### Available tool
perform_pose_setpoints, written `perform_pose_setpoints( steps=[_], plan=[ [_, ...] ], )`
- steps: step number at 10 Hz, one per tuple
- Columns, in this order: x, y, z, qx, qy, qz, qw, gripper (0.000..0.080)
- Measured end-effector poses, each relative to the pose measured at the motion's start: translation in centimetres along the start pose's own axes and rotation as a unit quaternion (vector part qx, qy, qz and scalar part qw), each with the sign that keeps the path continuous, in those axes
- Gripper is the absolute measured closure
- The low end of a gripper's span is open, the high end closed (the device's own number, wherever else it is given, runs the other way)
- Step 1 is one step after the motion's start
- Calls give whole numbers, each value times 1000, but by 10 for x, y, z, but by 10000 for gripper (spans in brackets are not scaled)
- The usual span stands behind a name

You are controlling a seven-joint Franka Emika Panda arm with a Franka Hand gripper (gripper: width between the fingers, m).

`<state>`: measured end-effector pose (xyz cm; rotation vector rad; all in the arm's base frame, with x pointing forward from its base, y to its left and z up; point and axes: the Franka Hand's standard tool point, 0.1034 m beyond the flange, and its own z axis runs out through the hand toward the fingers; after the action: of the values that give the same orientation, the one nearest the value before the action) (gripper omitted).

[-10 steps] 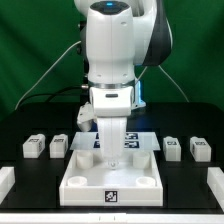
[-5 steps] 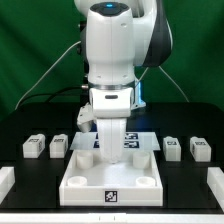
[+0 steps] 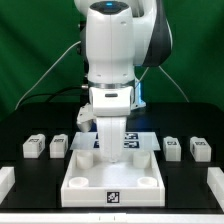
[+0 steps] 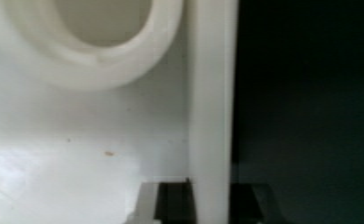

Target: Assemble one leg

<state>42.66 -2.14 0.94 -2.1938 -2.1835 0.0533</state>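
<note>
Four small white legs with tags lie on the black table: two at the exterior view's left [image 3: 34, 146] [image 3: 59, 146] and two at its right [image 3: 171, 147] [image 3: 200, 149]. None is held. My gripper [image 3: 110, 152] reaches down at the far rim of the large white square tray-like piece [image 3: 85, 186]. In the wrist view the gripper [image 4: 211, 196] has its dark fingers [image 4: 172, 205] on either side of the tray's raised rim [image 4: 211, 100], touching it. A round socket [image 4: 99, 30] in the tray shows beside the rim.
The marker board [image 3: 143, 141] lies behind the tray, partly hidden by my arm. White blocks sit at the front corners of the table [image 3: 5, 181] [image 3: 216, 181]. A green backdrop stands behind.
</note>
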Motion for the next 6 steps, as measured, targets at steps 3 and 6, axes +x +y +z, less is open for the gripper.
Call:
perform_pose_setpoints(
  steps=[3,6],
  plan=[
    [8,11,0,-6,3,-4,1000,736],
    [59,48,0,-27,22,-15,999,736]
  ],
)
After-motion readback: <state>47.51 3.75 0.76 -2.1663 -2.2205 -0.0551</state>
